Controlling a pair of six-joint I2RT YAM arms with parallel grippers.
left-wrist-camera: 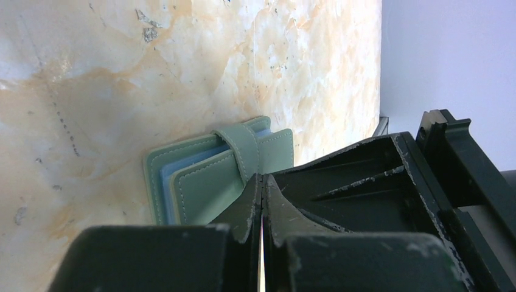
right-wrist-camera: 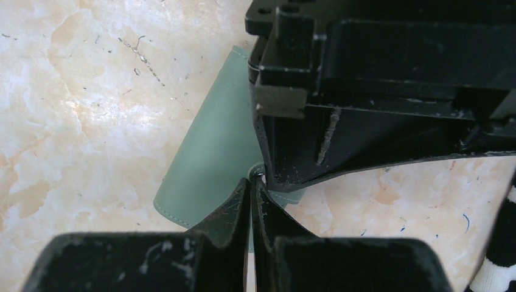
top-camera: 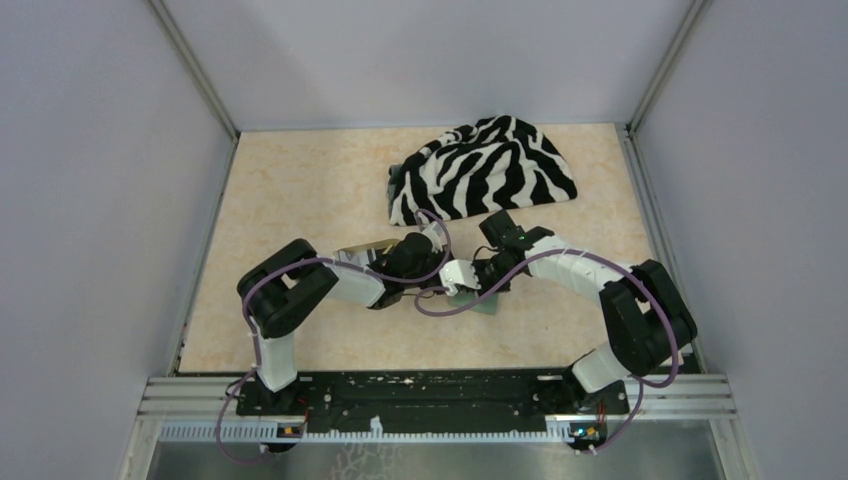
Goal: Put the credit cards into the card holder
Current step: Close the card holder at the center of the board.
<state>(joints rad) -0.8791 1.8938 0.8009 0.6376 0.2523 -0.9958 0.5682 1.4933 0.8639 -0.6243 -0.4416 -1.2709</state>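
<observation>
I am finding both pairs of fingers pressed together, pinching nothing. The left gripper (left-wrist-camera: 261,182) and right gripper (right-wrist-camera: 251,185) are hovering tip beside tip at the sage-green folding card holder (left-wrist-camera: 207,176), which is lying strapped shut on the marbled table (left-wrist-camera: 91,91). In my judgement one tip should be pinning the case while the other is lifting the strap (left-wrist-camera: 243,149). Both arms are reaching inward, elbows out. No credit cards are showing.

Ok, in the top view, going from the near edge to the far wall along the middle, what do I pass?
The black mounting rail → card holder → zebra-striped cloth.
</observation>
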